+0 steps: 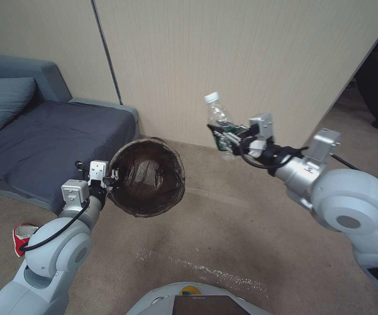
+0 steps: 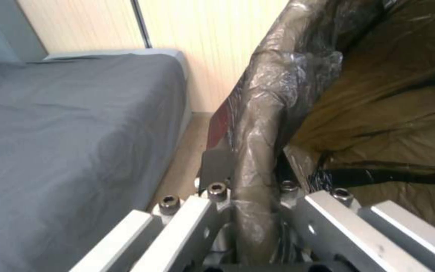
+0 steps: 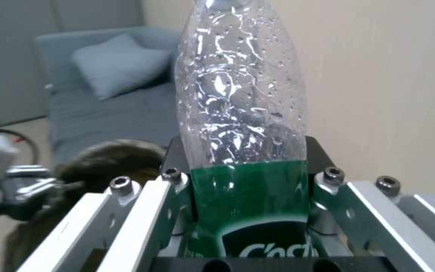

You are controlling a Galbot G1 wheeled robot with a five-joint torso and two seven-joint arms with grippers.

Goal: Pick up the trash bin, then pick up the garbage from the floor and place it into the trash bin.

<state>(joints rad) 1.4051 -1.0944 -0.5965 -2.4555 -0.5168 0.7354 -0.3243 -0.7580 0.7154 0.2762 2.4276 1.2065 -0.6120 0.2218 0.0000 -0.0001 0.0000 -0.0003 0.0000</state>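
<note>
— Left tool (image 1: 111, 177) first, since it sits nearest us: we have it clenched on the rim of the small round trash bin lined with a dark brown bag (image 1: 147, 177). Our left wrist view shows the fingers (image 2: 217, 166) pinching the bag-covered lip from both sides.

— And the bin hangs off the floor, mouth tipped toward us?

— Yes, raised above the tan carpeted floor (image 1: 224, 227), just beside the grey sofa bed (image 1: 44, 144). We judge it light, but the film is slick over a thin rim, so the hold could creep; a pinch at the rim is the only sensible place.

— Farther out, the right tool (image 1: 221, 132)?

— It is grasping the clear crinkled plastic bottle with a green label and white cap (image 1: 218, 120), held up in the air to the right of the bin and apart from it, cap upward. The fingers close across the label band (image 3: 250, 196).

— How will that handle?

— Empty and very light, we reckon, with thin walls that dent and a smooth skin. The labelled waist is the stiffer part, so our hold is well placed.

— Anything else?

— A red and white wrapper (image 1: 22, 236) lies on the floor by our left arm. Beyond everything stands the pale panelled wall (image 1: 241, 57).
</note>
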